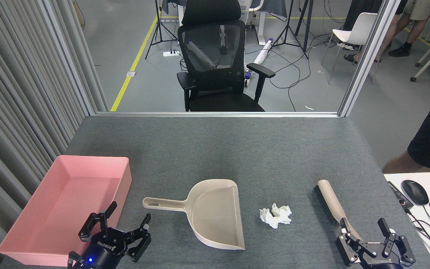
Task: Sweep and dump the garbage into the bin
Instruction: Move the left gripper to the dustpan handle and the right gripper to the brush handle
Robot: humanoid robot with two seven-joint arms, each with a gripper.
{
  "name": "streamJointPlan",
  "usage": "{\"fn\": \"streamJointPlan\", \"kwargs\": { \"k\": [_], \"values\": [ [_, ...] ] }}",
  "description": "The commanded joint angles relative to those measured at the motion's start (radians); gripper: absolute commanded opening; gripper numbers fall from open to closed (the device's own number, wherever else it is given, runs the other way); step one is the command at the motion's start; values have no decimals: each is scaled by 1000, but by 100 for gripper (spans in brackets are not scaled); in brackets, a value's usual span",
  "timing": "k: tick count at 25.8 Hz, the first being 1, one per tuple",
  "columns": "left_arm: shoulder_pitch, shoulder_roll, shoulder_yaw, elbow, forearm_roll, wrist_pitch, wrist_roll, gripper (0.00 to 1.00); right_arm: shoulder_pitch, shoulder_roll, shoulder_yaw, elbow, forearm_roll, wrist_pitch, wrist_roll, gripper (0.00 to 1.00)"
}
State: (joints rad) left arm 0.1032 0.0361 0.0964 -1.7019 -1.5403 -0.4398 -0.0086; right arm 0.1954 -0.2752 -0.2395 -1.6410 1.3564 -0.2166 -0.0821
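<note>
Covering the table [215,149] is grey felt. Tissue wad [275,216] lies on it between beige dustpan [207,212] and brush [331,203], touching neither. Pink bin [43,246] sits at near left edge. Left gripper [129,221] spread wide by bin's corner; right gripper [364,225] wide, above brush handle, not clamped. Beyond: black office chair [218,63], concrete floor, cables, yellow line.
</note>
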Motion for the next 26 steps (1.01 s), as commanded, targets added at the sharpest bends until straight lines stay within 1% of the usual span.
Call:
{"fn": "streamJointPlan", "kwargs": {
  "k": [1,4,6,7,8,10,12,13,15,18,20,24,26],
  "values": [
    [6,5,0,-7,-1,-31,2,100,32,-36,-20,1,-3,-21,-4,98],
    [-8,-7,6,-5,-3,-8,-11,100,38,-30,-110,3,-6,-61,-7,98],
    [-10,-10,8,1,14,33,-67,100,38,-27,-142,12,-8,-112,-7,98],
    [-11,-16,6,5,35,47,-88,100,39,-27,-156,18,-20,-125,-7,98],
    [-13,-35,6,10,88,55,-103,100,39,-27,-164,29,-39,-133,-7,98],
    [-19,-76,6,21,244,67,-151,100,45,-27,-167,63,-71,-145,-10,98],
    [-20,-93,5,22,405,90,-251,100,50,-27,-167,95,-82,-167,-21,98],
    [-22,-94,2,25,471,107,-274,100,50,-26,-162,110,-80,-172,-24,98],
    [-23,-99,-1,28,580,158,-281,100,48,-26,-158,116,-79,-172,-27,98],
    [-28,-104,-3,21,684,222,-291,100,42,-24,-158,116,-79,-176,-27,98],
    [-27,-107,-3,18,713,260,-291,100,39,-22,-158,118,-77,-175,-27,98],
    [-25,-117,-27,28,727,259,-268,100,38,-24,-158,119,-79,-173,-27,98],
    [-25,-117,-46,30,773,265,-235,100,39,-26,-158,119,-80,-179,-27,98]
  ]
}}
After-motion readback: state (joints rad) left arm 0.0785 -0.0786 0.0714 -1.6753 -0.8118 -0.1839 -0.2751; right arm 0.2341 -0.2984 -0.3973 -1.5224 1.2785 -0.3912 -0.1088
